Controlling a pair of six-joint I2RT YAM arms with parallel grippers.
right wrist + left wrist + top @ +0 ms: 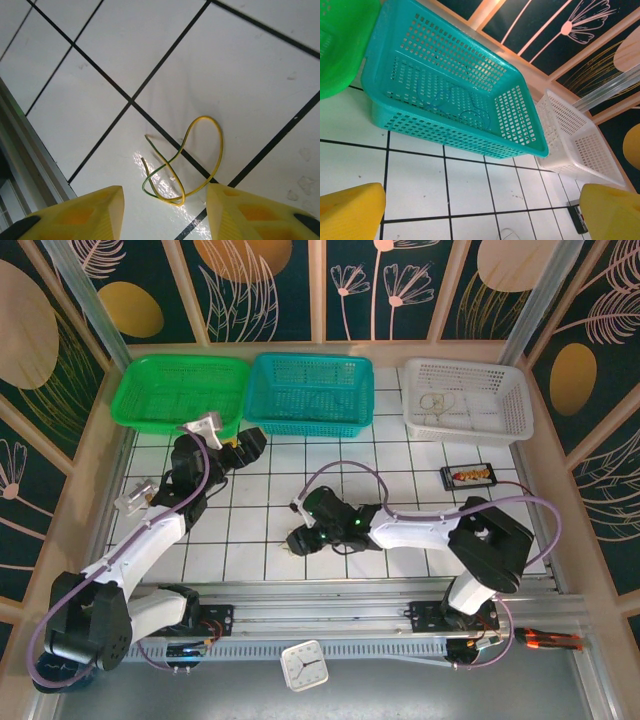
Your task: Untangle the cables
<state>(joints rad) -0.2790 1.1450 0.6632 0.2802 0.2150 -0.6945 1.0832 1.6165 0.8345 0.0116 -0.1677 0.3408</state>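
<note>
A thin yellow-green cable lies on the white tiles, twisted into a loose loop that crosses itself. My right gripper is just above it, open, its yellow fingers on either side of the loop's lower bend without touching it. From the top view the right gripper is low over the middle of the table. A bluish cable lies inside the teal basket. A tan cable lies in the white basket. My left gripper stands open and empty just in front of the teal basket.
A green basket stands at the back left beside the teal basket. A small black box with a red-black lead sits at the right. The metal rail runs along the near edge, with a clock below it.
</note>
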